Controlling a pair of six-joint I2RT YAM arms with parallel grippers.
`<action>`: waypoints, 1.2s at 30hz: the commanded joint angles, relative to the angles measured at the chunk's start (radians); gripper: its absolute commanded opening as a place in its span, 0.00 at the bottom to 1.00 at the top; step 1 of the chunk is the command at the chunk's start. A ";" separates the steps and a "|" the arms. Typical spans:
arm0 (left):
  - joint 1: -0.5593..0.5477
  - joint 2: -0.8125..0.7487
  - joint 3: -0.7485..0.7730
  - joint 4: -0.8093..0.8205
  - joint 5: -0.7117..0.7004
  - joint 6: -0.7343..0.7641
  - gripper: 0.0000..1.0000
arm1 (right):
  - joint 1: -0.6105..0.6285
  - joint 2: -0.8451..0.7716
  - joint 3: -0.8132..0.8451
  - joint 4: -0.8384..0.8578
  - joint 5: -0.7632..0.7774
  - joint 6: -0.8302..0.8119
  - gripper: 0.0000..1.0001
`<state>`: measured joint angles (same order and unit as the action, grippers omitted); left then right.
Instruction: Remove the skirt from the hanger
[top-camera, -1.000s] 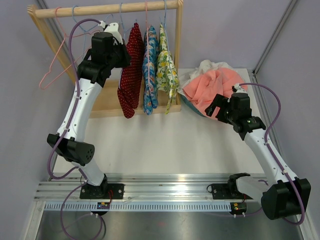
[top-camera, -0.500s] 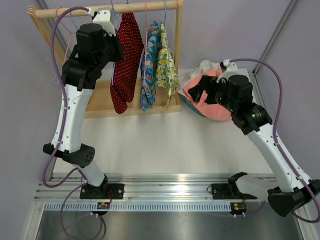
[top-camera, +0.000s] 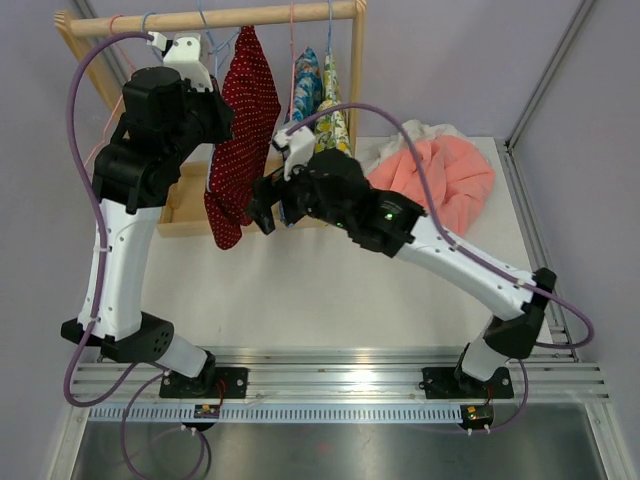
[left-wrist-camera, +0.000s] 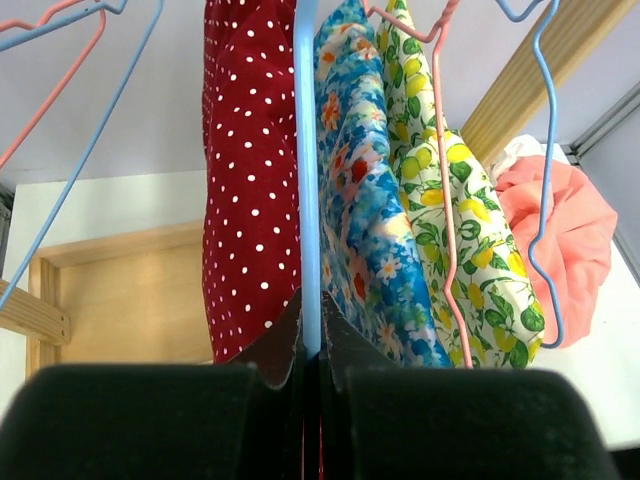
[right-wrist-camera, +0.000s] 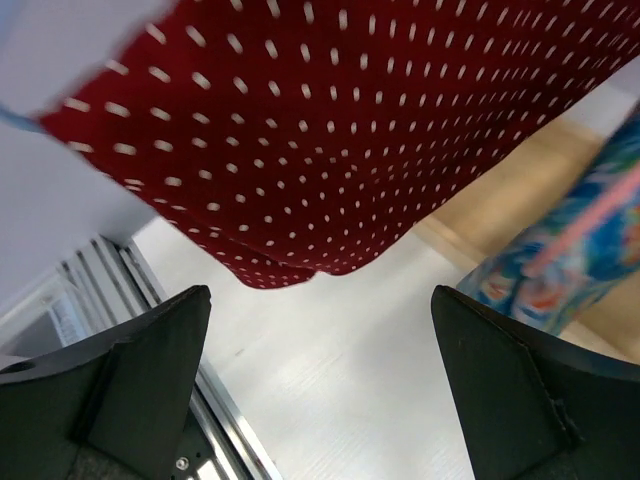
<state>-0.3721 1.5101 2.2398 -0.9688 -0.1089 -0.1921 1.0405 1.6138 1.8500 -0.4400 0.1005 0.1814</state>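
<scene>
A red skirt with white dots (top-camera: 240, 130) hangs from a light blue hanger (left-wrist-camera: 307, 150) in front of the left part of the wooden rack (top-camera: 210, 18). My left gripper (left-wrist-camera: 311, 345) is shut on the hanger's blue wire, with the skirt (left-wrist-camera: 250, 170) just beside it. In the top view the left gripper (top-camera: 200, 55) sits high beside the skirt's top. My right gripper (top-camera: 263, 208) is open at the skirt's lower right edge. In the right wrist view the hem (right-wrist-camera: 330, 120) hangs just above the wide-open gripper (right-wrist-camera: 320, 300), touching neither finger.
A blue floral garment (top-camera: 305, 90) and a lemon-print garment (top-camera: 333, 110) hang on the rack to the right of the skirt. A pink and white cloth pile (top-camera: 440, 180) lies at the back right. Empty wire hangers (left-wrist-camera: 540, 200) dangle nearby. The rack's wooden base (top-camera: 185, 205) lies below.
The left arm has carried the hanger and skirt up and to the left. The right arm has swung from the pink pile across to just under the skirt's hem.
</scene>
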 joint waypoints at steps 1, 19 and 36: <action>-0.005 -0.082 -0.023 0.114 0.020 -0.001 0.00 | 0.030 0.072 0.080 -0.002 0.070 -0.028 0.99; -0.005 -0.203 -0.240 0.216 0.077 -0.058 0.00 | 0.038 0.248 0.218 0.061 0.030 0.010 0.70; -0.005 -0.163 -0.109 0.193 0.085 -0.040 0.00 | 0.047 0.155 -0.227 0.264 -0.073 0.150 0.00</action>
<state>-0.3733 1.3495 2.0071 -0.8822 -0.0242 -0.2646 1.0813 1.8286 1.7603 -0.2161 0.0444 0.2802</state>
